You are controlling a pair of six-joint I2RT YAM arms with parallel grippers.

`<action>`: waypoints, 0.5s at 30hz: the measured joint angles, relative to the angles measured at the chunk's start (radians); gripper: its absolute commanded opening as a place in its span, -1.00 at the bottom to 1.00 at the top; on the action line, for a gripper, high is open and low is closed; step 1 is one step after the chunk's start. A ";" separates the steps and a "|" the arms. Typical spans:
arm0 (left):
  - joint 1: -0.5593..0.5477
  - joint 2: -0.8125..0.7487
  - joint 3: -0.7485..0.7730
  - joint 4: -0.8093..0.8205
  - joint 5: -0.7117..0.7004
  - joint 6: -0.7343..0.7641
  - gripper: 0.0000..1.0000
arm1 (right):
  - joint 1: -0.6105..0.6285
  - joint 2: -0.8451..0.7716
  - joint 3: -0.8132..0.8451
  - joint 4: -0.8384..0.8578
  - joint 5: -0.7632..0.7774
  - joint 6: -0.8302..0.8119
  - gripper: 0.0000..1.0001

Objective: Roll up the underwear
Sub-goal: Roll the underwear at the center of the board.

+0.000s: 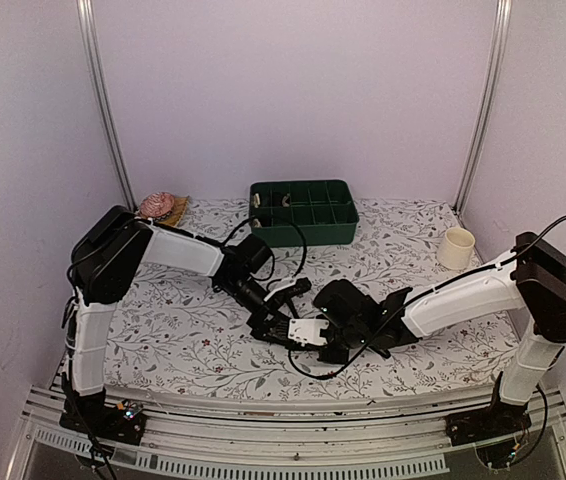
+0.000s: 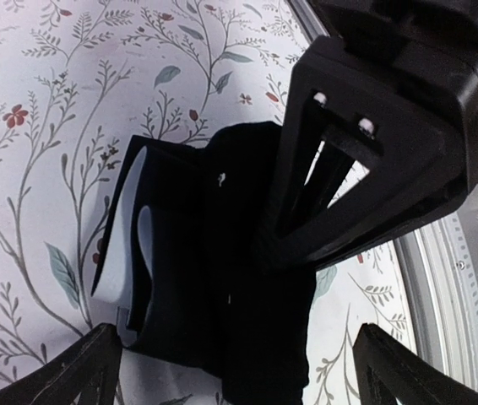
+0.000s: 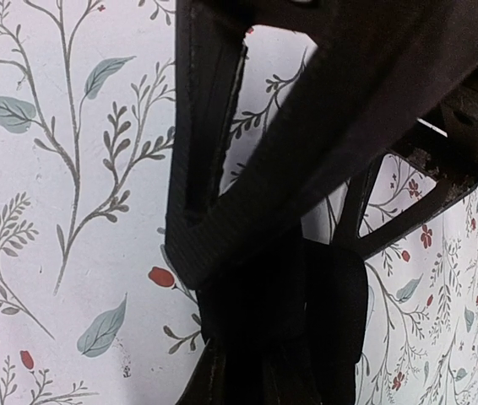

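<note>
Pinching underwear [image 2: 188, 278] with right gripper [image 2: 273, 249], jaws nearly closed on black fabric. Holding left gripper [image 2: 239, 371] spread wide, empty, straddling it. Lying bunched on table [image 1: 183, 330], near front. Probably needing left re-grip low on loose edge, rolling tight.

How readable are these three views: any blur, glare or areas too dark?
Left wrist: tablecloth crisp, underwear a nearly featureless black. Right wrist: dark shapes crowd the frame with soft edges, the print behind them sharp. Top view: evenly lit, slightly soft, no glare.
</note>
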 measured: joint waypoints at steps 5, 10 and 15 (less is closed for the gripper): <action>-0.005 0.016 0.012 0.006 0.016 0.008 0.97 | 0.000 0.004 0.005 0.002 -0.002 0.000 -0.79; -0.015 0.017 0.012 0.005 0.021 0.036 0.77 | 0.000 0.004 0.005 0.002 -0.002 0.000 -0.79; -0.025 0.019 0.010 0.000 0.014 0.075 0.58 | 0.000 0.004 0.005 0.003 -0.014 -0.001 -0.79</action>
